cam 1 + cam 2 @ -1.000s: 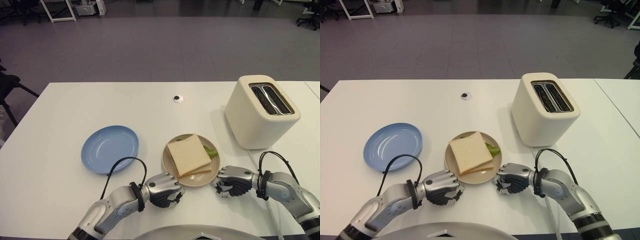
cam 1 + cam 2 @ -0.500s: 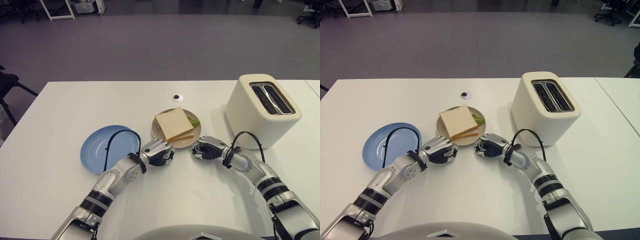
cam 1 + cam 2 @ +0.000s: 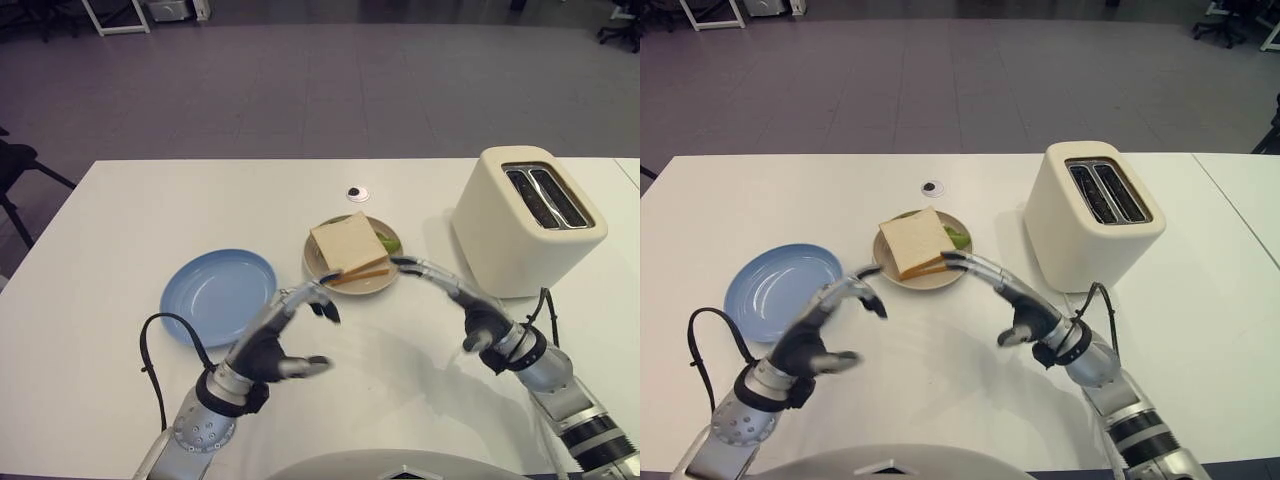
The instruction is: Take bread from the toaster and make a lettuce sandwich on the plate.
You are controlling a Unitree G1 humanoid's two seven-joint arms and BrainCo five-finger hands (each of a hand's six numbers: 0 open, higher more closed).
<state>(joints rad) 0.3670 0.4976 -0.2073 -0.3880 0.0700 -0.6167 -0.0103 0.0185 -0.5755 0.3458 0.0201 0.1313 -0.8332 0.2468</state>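
The lettuce (image 3: 388, 242) lies mostly hidden under the top bread slice (image 3: 348, 245).

Sandwich (image 3: 349, 248) with lettuce (image 3: 386, 243) on tan plate (image 3: 371, 287); cream toaster (image 3: 520, 238) upright nearby.

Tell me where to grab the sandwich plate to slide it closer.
Probably the near rim of the plate, pinched from your side with a low, flat approach. That strip is bare, while the sandwich covers the middle and lettuce sticks out at the far right.

Grey carpet-tile floor (image 3: 300, 90) — white desk frame (image 3: 120, 31) far L, dark office chair (image 3: 620, 10) far R.
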